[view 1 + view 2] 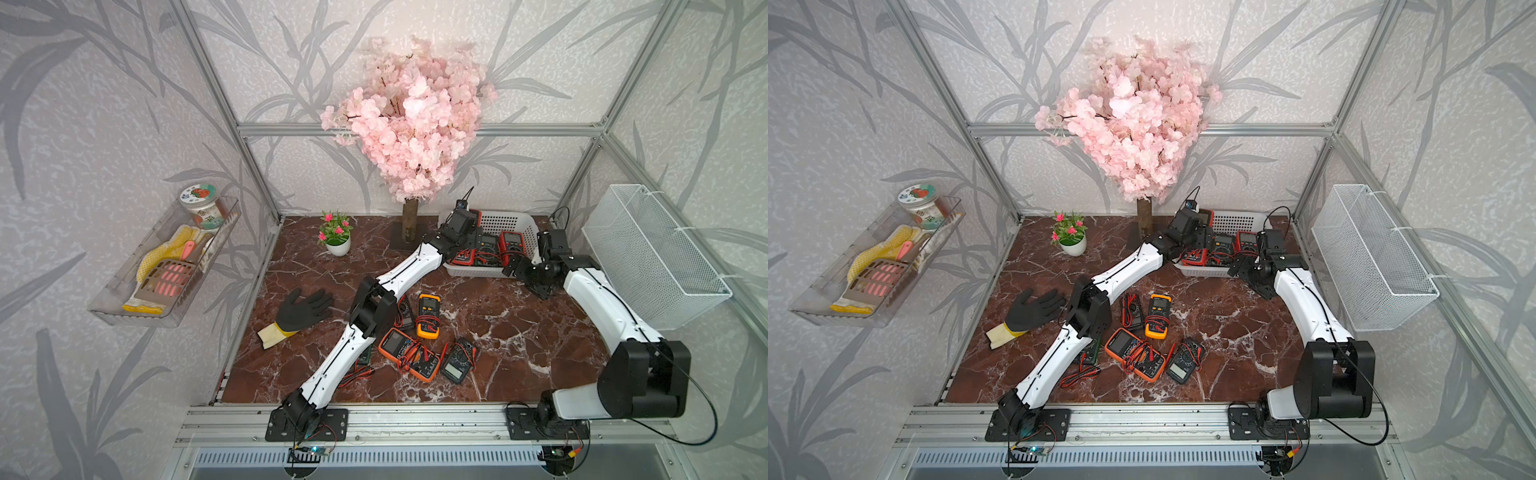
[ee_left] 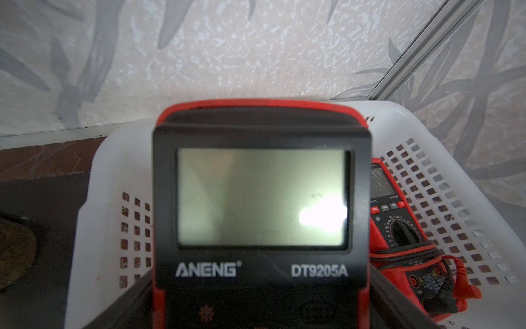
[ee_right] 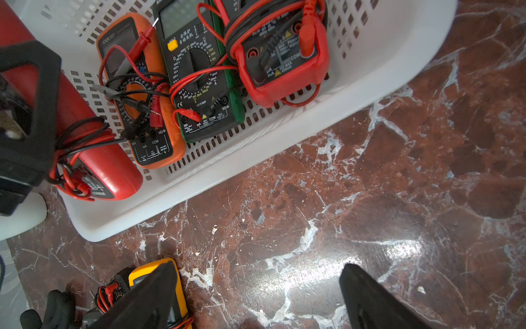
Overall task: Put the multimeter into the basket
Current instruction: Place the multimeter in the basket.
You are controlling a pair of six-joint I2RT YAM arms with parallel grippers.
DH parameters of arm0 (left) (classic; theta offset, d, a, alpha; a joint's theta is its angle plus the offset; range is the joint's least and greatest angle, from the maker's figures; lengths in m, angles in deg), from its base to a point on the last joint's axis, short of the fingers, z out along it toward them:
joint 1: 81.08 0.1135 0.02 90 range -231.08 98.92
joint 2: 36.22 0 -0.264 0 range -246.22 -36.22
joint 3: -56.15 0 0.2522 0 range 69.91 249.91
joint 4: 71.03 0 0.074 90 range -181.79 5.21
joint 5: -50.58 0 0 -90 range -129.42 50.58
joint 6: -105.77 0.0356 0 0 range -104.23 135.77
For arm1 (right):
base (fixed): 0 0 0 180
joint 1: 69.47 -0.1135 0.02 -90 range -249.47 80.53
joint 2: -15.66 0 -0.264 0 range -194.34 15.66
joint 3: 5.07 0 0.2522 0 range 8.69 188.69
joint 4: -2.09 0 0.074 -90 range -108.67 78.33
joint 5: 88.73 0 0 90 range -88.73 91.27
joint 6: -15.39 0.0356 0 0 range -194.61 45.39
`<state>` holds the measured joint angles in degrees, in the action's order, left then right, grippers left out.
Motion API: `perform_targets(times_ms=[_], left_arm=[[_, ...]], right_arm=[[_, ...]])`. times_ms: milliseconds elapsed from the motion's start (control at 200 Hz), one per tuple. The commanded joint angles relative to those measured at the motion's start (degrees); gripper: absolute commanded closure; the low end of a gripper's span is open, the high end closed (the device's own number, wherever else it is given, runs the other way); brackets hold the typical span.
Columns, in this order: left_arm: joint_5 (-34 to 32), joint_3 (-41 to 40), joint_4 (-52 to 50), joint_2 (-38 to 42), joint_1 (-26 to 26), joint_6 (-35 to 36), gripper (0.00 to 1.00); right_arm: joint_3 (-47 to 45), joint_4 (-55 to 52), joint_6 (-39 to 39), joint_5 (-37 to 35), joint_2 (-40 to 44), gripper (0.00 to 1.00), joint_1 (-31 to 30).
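The white perforated basket [image 1: 515, 218] [image 3: 256, 159] stands at the back right of the marble table and holds several multimeters. My left gripper [image 1: 461, 226] [image 2: 262, 273] is shut on a red and black multimeter [image 2: 262, 199] [image 3: 108, 159]. It is tilted over the basket's left end, with its lead-wrapped lower end at the front left corner. My right gripper [image 1: 525, 278] [image 3: 259, 267] hangs open over bare marble just in front of the basket, with nothing between its fingers.
Several loose multimeters lie mid-table, among them a yellow one [image 1: 429, 314] and an orange one [image 1: 409, 359]. A black glove [image 1: 305, 311] lies left. A flower pot [image 1: 336, 239] and a tree trunk [image 1: 409, 224] stand at the back. A wire-mesh bin [image 1: 648, 257] hangs on the right wall.
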<state>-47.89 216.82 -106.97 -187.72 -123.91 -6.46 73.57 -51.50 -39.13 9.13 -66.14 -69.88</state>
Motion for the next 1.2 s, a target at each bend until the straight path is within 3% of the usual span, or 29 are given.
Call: perform_targets(times_ms=[0, 350, 620, 1195], left_arm=[[-3.00, 0.84, 0.93, 0.00, -0.41, 1.50, 0.28], [-6.71, -2.04, -2.90, 0.61, -0.55, 0.58, 0.23], [-7.47, -3.48, -3.43, 0.90, -0.57, -0.87, 0.00], [-7.63, -3.32, -4.84, 5.31, -1.04, -1.08, 0.00]], right_arm=[[-1.11, 1.14, 0.73, 0.49, 1.82, 0.05, 0.31], [-1.95, 1.51, 1.08, 1.19, 2.30, 0.05, 0.27], [-2.65, 1.49, 0.99, 1.09, 2.49, 0.05, 0.32], [-2.04, 1.26, 0.88, 0.84, 3.04, 0.05, 0.32]])
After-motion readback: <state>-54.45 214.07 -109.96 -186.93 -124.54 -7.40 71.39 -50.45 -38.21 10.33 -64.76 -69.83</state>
